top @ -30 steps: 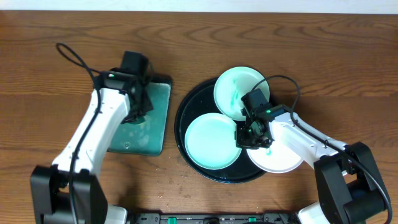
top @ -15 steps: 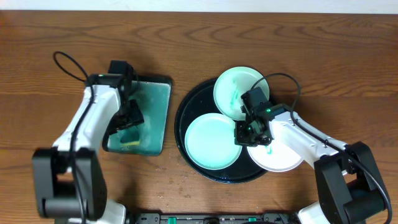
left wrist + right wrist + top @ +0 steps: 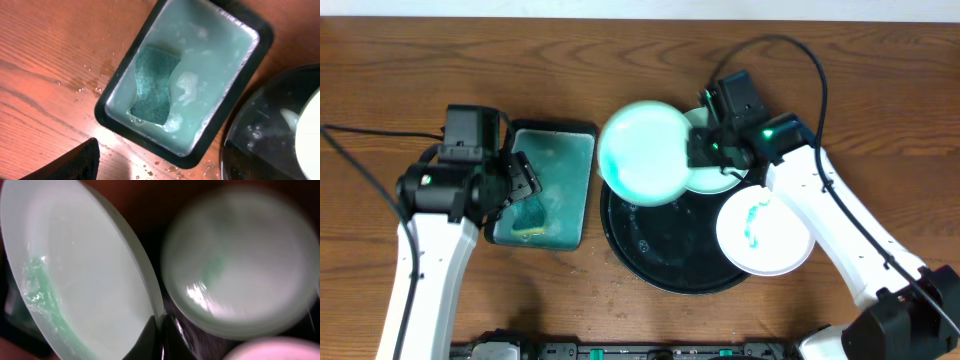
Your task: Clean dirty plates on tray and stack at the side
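My right gripper [image 3: 698,150] is shut on the rim of a white plate [image 3: 640,150], which hangs tilted above the back left of the black tray [image 3: 670,255]. In the right wrist view the fingertips [image 3: 150,335] pinch that plate [image 3: 75,270], which carries a teal smear low on its left. A second plate [image 3: 710,181] lies on the tray's back part, half hidden under the right gripper. A third plate [image 3: 765,235] with a teal streak rests over the tray's right rim. My left gripper [image 3: 515,185] stands open and holds nothing, raised over the left edge of the dish.
A rectangular black-rimmed dish [image 3: 555,126] of teal liquid sits left of the tray, with a green sponge [image 3: 530,218] lying in its near end. In the left wrist view the sponge [image 3: 155,85] floats in foam, and water drops dot the wood beside the dish [image 3: 234,100].
The left gripper opened, left the sponge in the dish and drew back to the left. The right gripper lifted one plate off the tray, up and towards the back left.
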You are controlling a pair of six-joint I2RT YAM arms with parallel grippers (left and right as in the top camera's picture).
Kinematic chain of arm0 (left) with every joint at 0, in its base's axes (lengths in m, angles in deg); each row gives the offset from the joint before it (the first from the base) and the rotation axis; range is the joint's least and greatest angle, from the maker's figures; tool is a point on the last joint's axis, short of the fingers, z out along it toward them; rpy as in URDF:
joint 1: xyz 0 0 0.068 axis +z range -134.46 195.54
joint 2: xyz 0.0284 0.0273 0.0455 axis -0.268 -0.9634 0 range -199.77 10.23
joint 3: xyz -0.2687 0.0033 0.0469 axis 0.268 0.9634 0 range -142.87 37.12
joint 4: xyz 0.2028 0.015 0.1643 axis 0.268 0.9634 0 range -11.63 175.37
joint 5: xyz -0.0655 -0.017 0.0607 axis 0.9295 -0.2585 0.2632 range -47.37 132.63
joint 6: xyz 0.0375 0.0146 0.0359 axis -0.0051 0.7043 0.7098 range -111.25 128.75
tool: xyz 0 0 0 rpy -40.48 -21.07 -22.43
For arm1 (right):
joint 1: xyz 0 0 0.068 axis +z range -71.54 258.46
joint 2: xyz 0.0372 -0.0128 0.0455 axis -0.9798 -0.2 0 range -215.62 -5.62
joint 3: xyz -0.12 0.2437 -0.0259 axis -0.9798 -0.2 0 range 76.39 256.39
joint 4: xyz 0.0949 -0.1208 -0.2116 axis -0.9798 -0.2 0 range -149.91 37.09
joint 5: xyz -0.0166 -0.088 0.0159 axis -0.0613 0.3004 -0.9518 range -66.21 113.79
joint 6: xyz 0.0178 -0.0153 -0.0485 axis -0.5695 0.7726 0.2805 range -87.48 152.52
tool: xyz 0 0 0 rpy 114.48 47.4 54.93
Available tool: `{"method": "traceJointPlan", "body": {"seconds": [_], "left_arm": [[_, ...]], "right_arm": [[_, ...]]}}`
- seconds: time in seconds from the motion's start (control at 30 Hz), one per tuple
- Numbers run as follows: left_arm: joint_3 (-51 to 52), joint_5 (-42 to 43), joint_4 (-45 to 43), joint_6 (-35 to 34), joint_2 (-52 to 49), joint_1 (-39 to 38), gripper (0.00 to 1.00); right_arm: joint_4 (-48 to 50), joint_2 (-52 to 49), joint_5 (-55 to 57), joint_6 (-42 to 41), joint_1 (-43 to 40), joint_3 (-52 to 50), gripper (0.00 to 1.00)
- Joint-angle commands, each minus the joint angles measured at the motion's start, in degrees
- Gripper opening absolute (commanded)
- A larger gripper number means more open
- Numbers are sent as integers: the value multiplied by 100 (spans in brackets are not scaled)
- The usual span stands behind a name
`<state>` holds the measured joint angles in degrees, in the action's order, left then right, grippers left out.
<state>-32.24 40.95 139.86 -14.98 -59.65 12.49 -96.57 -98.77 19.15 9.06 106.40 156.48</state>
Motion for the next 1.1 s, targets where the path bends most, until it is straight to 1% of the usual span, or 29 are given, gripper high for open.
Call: {"method": "traceJointPlan", "body": {"seconds": [0.0,0.1,0.17,0.27,0.33,0.47,0.63,0.8,0.9,1.07], "left_arm": [[-140,-24,17,35,216,20,79],[-138,-24,17,35,280,20,79],[-138,-24,20,37,271,20,79],[-138,-24,17,35,264,20,80],[-138,-24,17,35,258,20,80],[-138,-24,17,35,256,20,79],[-138,-24,17,35,256,20,79],[-138,-24,17,35,256,20,80],[-138,-24,17,35,256,20,80],[-138,-24,17,35,256,20,80]], "right_arm": [[560,11,422,107,461,133,1],[1333,-269,841,114,960,133,1],[1786,-546,1217,293,1283,133,1],[2371,-944,1878,728,1650,133,1],[2787,-1121,2326,1196,1843,133,1],[3329,-1051,3285,1899,2232,136,1],[3766,-688,4039,2785,2555,136,1],[4004,-398,4138,3307,2719,136,1],[4162,-382,4358,3628,2747,136,1],[4256,-385,4389,4006,2804,136,1]]}}
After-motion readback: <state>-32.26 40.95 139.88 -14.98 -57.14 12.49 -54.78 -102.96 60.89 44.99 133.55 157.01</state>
